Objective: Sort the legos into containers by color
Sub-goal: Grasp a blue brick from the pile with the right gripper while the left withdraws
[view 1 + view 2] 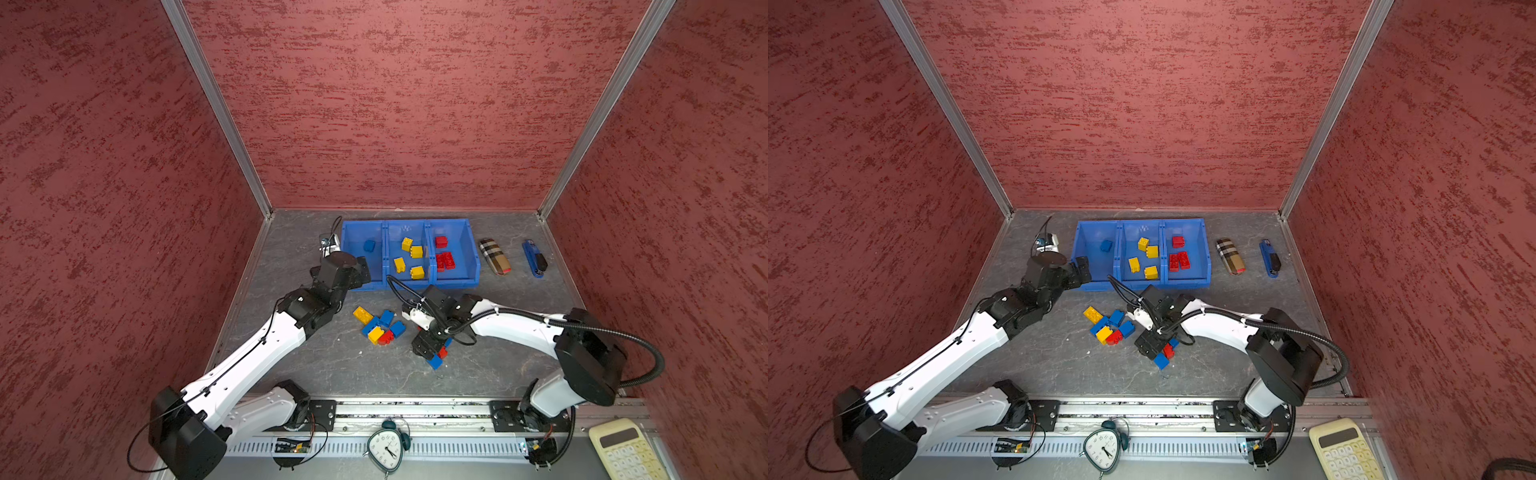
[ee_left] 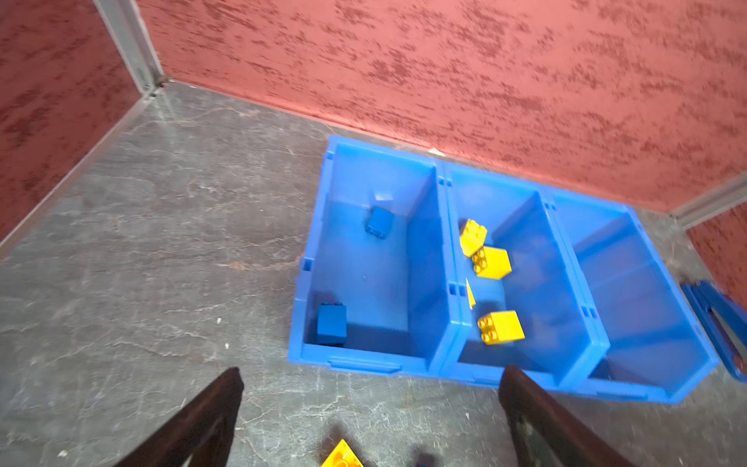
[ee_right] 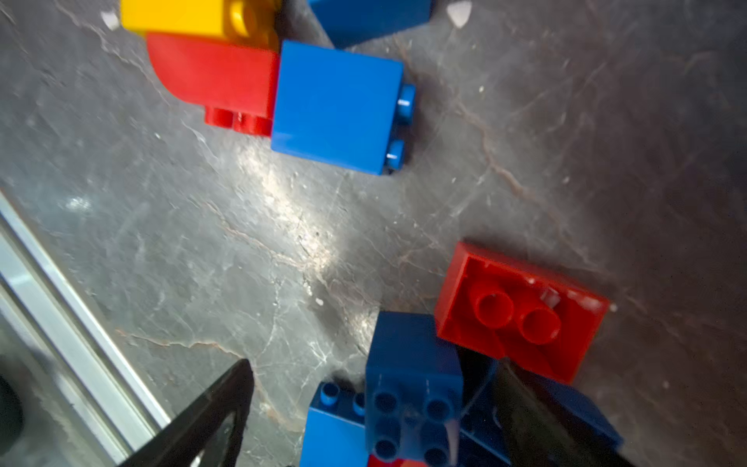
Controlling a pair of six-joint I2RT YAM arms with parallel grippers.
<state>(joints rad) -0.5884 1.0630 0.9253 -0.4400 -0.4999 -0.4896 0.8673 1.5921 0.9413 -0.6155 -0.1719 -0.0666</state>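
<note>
— Grey tabletop [image 1: 332, 365], containers [image 1: 457, 281] on its back edge, legos [image 1: 380, 326] loose mid-tabletop. Left pincer [image 2: 372, 370] gapes empty.
— Right pincer [image 3: 372, 364] gapes too, astride a blue lego [image 3: 412, 384]. That red lego [image 3: 521, 311] touches it, could get dragged along!

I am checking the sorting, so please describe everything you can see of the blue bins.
The bins are three joined open-top boxes of glossy bright blue plastic, standing level in one row on the grey table near the back wall. Left to right in both top views they hold blue bricks, four yellow bricks and red bricks.
</note>
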